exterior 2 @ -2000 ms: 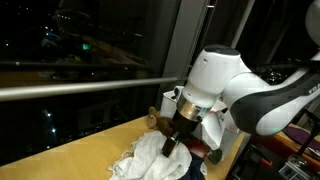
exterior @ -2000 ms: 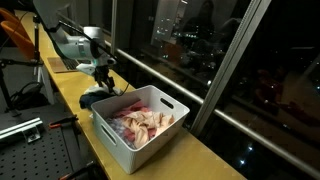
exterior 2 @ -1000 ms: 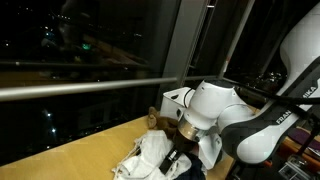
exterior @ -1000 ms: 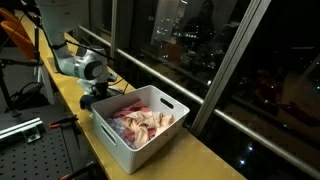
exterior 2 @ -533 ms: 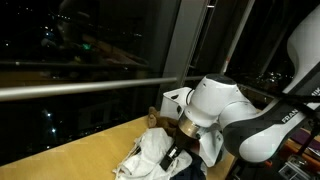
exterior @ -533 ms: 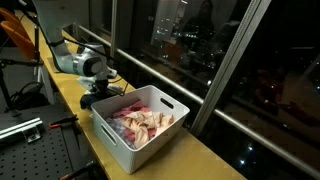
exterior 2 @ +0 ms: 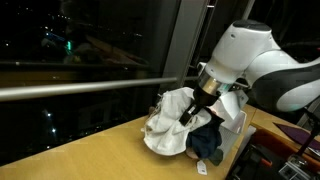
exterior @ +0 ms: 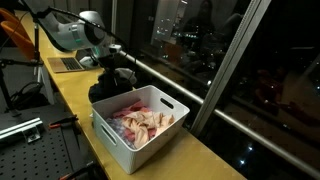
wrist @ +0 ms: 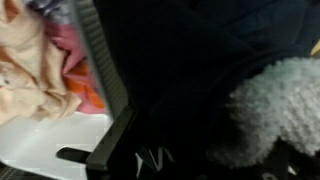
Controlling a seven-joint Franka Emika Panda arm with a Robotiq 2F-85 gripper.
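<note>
Lift stage, probably: dark garment [exterior 2: 208,146] plus white fuzzy cloth [exterior 2: 168,128] were pinched in closed jaws; laundry basket [exterior: 160,145] rim clearance was needed next.

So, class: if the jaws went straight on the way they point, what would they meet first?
Most likely the dark navy cloth hanging from them; beyond it, probably the yellow wooden counter, though depth is unclear.
</note>
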